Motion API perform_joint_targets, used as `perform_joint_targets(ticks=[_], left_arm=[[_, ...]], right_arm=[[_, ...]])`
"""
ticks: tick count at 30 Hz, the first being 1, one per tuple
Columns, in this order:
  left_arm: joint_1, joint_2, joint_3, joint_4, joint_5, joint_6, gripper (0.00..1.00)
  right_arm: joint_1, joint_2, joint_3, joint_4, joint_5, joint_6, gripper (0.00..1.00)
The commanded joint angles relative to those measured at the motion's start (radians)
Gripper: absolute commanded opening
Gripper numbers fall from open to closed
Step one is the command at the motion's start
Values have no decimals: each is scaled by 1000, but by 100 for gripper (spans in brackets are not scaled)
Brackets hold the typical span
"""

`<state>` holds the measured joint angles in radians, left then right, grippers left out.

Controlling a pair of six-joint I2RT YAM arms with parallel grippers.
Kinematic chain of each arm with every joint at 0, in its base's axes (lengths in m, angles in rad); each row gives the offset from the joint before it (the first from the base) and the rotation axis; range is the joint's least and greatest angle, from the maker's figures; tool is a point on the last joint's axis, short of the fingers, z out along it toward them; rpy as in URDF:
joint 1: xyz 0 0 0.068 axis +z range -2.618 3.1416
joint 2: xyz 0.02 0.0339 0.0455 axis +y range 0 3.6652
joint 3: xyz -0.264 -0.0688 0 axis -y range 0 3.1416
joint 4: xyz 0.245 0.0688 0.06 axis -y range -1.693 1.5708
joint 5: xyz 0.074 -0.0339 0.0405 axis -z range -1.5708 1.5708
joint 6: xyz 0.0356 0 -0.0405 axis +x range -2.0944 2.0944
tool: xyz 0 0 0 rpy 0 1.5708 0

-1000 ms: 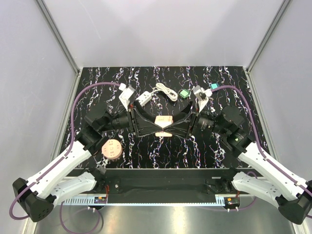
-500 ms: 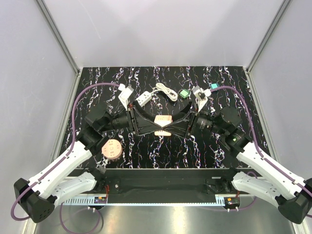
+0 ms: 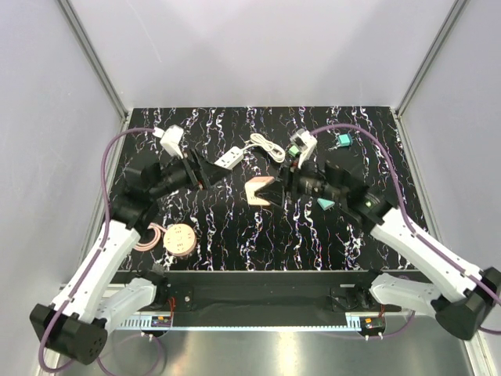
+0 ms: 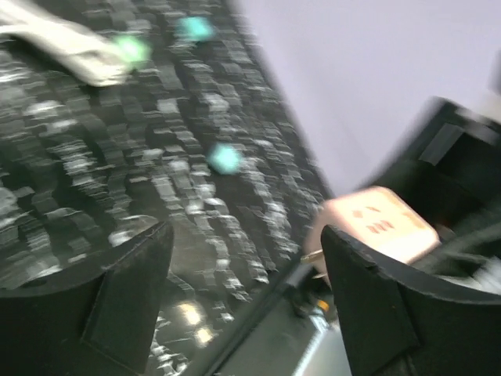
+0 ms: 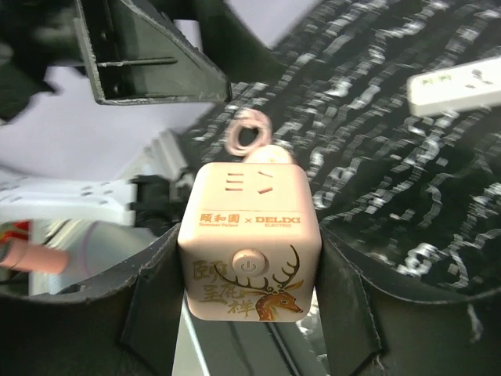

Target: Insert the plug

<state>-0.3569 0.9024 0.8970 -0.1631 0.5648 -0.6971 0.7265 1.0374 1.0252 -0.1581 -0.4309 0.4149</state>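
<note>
Right claw (image 3: 274,191) clamps the pink cube socket (image 5: 250,235) alone (left claw (image 3: 210,174) spread, empty), so a sideways shove during insertion could twist it loose.

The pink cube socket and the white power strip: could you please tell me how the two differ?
The pink cube socket is a compact cube; the white power strip is a long flat bar. The pink cube socket is clamped in the right claw; the white power strip lies on the table, in neither claw. The pink cube socket bears a gold deer print; the white power strip looks plain. Both are mains outlets.
</note>
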Motion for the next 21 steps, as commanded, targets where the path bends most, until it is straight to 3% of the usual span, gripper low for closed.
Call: perform_joint_targets(ticks=[1, 4, 9, 11, 14, 16, 18, 21], left_arm=[[79, 119, 95, -193, -230, 106, 77], [134, 284, 207, -225, -368, 154, 73], [199, 539, 339, -196, -453, 211, 69], [210, 691, 439, -194, -430, 235, 70], [208, 884, 594, -259, -286, 335, 68], [185, 938, 612, -277, -304, 386, 72], [142, 952, 596, -279, -362, 459, 84], [101, 992, 591, -299, -463, 519, 88]], right_arm=[[2, 90, 136, -190, 168, -108, 0], [2, 186, 232, -244, 248, -140, 0], [1, 262, 302, -253, 284, -195, 0], [2, 280, 314, -256, 310, -209, 0], [1, 283, 306, -262, 333, -240, 0], [-1, 270, 286, -261, 345, -245, 0], [-2, 259, 274, -259, 354, -251, 0], [-6, 240, 251, -256, 360, -257, 0]])
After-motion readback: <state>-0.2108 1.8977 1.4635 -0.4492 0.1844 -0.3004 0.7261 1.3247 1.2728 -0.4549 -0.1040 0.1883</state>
